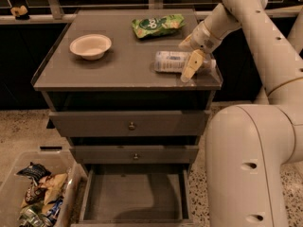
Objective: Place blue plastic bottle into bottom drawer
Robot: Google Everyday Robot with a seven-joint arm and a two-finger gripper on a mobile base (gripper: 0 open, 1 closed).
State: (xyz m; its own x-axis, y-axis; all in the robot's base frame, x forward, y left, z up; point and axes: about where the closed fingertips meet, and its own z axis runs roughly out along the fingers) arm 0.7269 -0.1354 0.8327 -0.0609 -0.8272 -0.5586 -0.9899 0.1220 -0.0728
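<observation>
Far to the left of the fingers and well below them, I see a clear plastic bin (12,183) on the floor, holding loose snack packets (40,193). Up on the grey cabinet top (118,77), well to the left of the fingers, sits a shallow white round bowl (90,46). Below the fingers and to their left, the bottom drawer (135,193) stands pulled out: a wide grey box with a bare floor. The two upper grey drawers (94,123) above it, each with a small brass knob, are closed. Just left of the far finger (185,42), and a little behind it, lies a crumpled green snack bag (157,25).

The blue plastic bottle (170,61) lies on its side near the right front corner of the cabinet top. Its long axis runs left to right, roughly square to the line between the fingers. The gripper (189,54) reaches in from the right on the white arm (255,37), its fingers spread and unclenched. One finger is beyond the bottle and the pale near finger (191,66) is in front of it, so the bottle passes between them, its labelled end sticking out to the left. I cannot tell whether either finger touches it.

I judge the next move to be a squeeze across the bottle's short axis, then a lift, then a carry forward, left and down to the drawer
</observation>
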